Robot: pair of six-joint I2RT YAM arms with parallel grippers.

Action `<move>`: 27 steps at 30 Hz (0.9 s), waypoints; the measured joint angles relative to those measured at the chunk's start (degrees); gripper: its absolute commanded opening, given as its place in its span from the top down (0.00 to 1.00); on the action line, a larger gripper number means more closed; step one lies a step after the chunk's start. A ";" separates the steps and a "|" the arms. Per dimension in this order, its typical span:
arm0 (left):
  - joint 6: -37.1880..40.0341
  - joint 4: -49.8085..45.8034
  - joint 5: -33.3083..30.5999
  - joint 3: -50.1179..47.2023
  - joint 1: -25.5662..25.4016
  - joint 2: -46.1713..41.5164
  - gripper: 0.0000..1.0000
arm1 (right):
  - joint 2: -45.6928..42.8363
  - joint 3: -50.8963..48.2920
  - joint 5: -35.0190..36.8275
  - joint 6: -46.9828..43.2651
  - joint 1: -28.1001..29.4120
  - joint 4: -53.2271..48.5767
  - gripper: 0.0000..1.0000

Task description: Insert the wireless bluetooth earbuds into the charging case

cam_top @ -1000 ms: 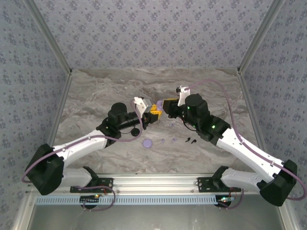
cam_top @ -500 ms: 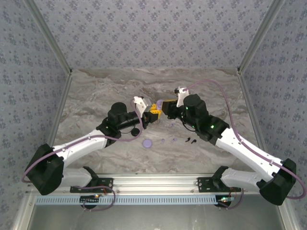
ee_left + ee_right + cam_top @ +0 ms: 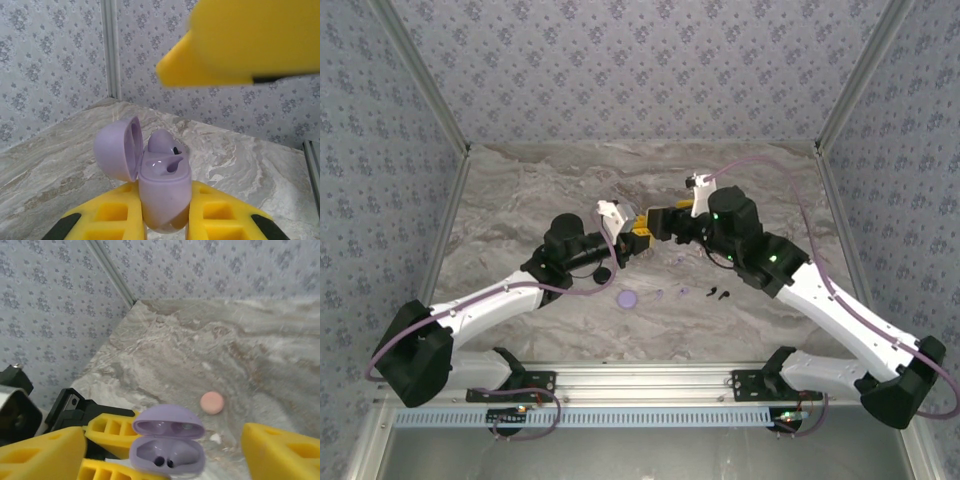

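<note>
Between the wide-spread jaws of the right gripper [image 3: 164, 440] sits the open charging case [image 3: 167, 452], pinched in the left gripper [image 3: 165, 215], one purple earbud [image 3: 162, 142] seated inside. The left arm [image 3: 510, 295] and right arm [image 3: 820, 300] angle inward, meeting mid-table [image 3: 520, 200], with the black earbuds [image 3: 720, 294] lying nearby.

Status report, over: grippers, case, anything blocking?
Left gripper shut on purple charging case, lid open. Right gripper open, close to it. One purple earbud in the case; black earbuds loose on table.

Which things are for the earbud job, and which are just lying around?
For the job: open purple charging case, tiny pale purple earbuds.
Just lying around: black earbuds, purple disc, pink disc.
</note>
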 measured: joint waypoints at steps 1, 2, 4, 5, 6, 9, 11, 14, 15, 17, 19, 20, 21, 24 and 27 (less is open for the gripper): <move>0.04 0.04 -0.35 -0.13 0.00 -0.15 1.00 | -0.59 0.48 0.24 -0.26 -0.44 -1.20 0.00; 0.24 0.04 -1.01 -0.42 0.00 -0.44 1.00 | -1.29 0.81 0.35 -0.74 -1.09 -2.49 0.00; 0.63 -0.04 -2.08 -1.03 0.00 -1.25 1.00 | -2.25 1.11 0.61 -0.96 -2.75 -5.20 0.00; 0.87 -0.13 -2.84 -1.44 0.00 -1.81 1.00 | -2.49 1.11 0.66 -0.92 -3.89 -6.62 0.00; 1.18 -0.20 -3.43 -1.84 0.00 -2.38 1.00 | -2.51 1.09 0.52 -0.70 -5.11 -7.91 0.00; 1.97 -0.55 -5.64 -3.61 0.00 -4.63 1.00 | -1.66 0.33 -0.48 0.61 -9.70 -11.61 0.00; 2.47 -1.33 -7.06 -4.98 0.00 -6.43 1.00 | -0.33 -1.20 -1.11 1.40 -12.07 -13.38 0.00; 3.13 -2.84 -8.59 -5.92 0.00 -8.24 1.00 | 3.76 -3.52 -1.92 2.23 -13.33 -15.74 0.00; 3.32 -3.26 -8.98 -6.10 0.00 -8.76 1.00 | 5.46 -4.13 -1.92 2.34 -13.42 -16.28 0.00; 3.65 -3.72 -9.77 -6.38 0.00 -9.77 1.00 | 9.42 -5.42 -1.99 2.51 -13.42 -17.25 0.06; 3.87 -4.15 -10.32 -6.56 -0.04 -10.40 1.00 | 13.40 -6.27 -2.14 2.84 -13.42 -17.73 0.16; 3.89 -4.31 -10.49 -6.62 -0.09 -10.60 1.00 | 15.39 -6.60 -2.32 3.32 -13.42 -17.70 0.19; 3.89 -4.48 -10.64 -6.64 -0.17 -10.69 1.00 | 16.81 -6.86 -2.56 3.67 -13.42 -17.57 0.21; 3.91 -4.83 -10.86 -6.73 -0.26 -10.78 1.00 | 20.59 -8.02 -3.67 5.05 -13.42 -15.67 0.27; 3.91 -5.18 -10.88 -6.73 -0.26 -10.78 1.00 | 23.85 -8.44 -4.55 6.16 -13.42 -13.09 0.37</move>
